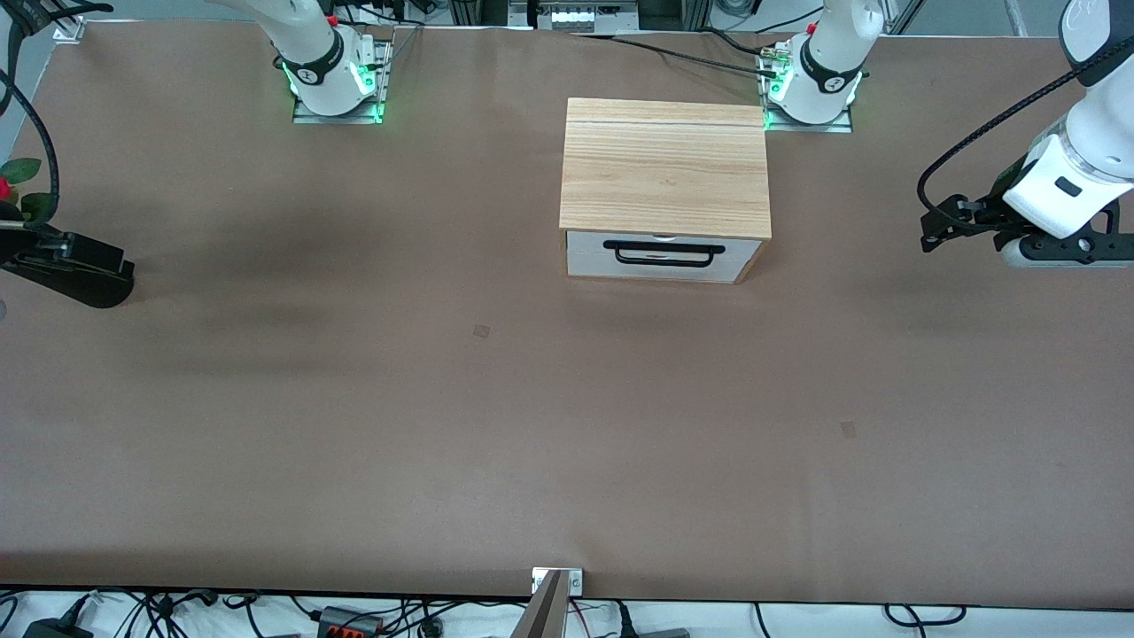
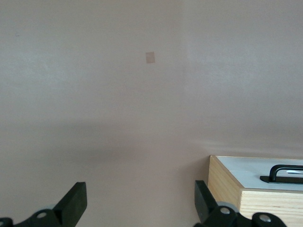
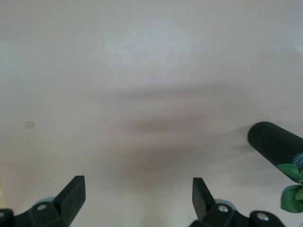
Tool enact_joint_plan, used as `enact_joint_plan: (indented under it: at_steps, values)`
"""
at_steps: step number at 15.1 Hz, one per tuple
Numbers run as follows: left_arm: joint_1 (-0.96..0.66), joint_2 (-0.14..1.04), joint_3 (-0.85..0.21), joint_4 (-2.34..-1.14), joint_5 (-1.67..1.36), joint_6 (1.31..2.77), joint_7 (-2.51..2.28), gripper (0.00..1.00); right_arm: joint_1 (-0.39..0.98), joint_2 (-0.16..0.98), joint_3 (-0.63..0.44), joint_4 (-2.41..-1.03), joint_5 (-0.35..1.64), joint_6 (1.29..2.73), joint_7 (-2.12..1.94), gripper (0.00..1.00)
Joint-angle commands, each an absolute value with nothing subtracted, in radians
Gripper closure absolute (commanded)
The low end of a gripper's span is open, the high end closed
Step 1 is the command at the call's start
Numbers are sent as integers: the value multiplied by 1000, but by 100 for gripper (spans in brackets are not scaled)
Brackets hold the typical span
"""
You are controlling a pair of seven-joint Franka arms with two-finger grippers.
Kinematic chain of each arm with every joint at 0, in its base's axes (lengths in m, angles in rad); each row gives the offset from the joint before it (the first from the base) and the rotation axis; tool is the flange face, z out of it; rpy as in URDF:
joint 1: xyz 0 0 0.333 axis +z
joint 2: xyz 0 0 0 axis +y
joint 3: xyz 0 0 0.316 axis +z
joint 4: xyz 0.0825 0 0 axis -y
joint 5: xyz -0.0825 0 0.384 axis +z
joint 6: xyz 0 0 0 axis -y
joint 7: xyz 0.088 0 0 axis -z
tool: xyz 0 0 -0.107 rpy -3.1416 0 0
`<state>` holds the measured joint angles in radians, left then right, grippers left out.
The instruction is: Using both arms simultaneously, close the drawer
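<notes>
Both jaws wide open and empty — left gripper (image 2: 137,203) high above the desk, well off to the side of the drawer (image 1: 660,255), right gripper (image 3: 137,201) over bare desk (image 1: 354,425), well apart from it.

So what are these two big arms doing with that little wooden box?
Right now, nothing is being touched. The box sits on the table between the arms' bases, and its drawer looks pushed in, or nearly so. The left gripper hovers open over the table at the left arm's end; the right gripper hovers open over the right arm's end. Both are well away from the drawer.
</notes>
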<state>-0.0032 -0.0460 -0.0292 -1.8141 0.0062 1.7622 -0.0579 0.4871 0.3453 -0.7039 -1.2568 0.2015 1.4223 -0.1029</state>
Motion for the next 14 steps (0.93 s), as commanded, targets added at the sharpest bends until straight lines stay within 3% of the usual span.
enact_joint_plan:
  at_steps: [1,4,7,14]
  values:
    - [-2,-55,-29,-1821,-6,1752,-48,0,457,155,-587,-1486,99,1546,-121,0]
    - [-2,-55,-31,-1819,-6,1750,-49,0,272,43,-347,-1635,6,1615,-123,0]
    - [-3,-40,-31,-1789,-6,1747,-48,0,164,37,-194,-1647,-15,1605,-146,0]
    - [-5,-38,-31,-1782,-3,1740,-49,0,141,3,-173,-1689,-18,1621,-150,0]
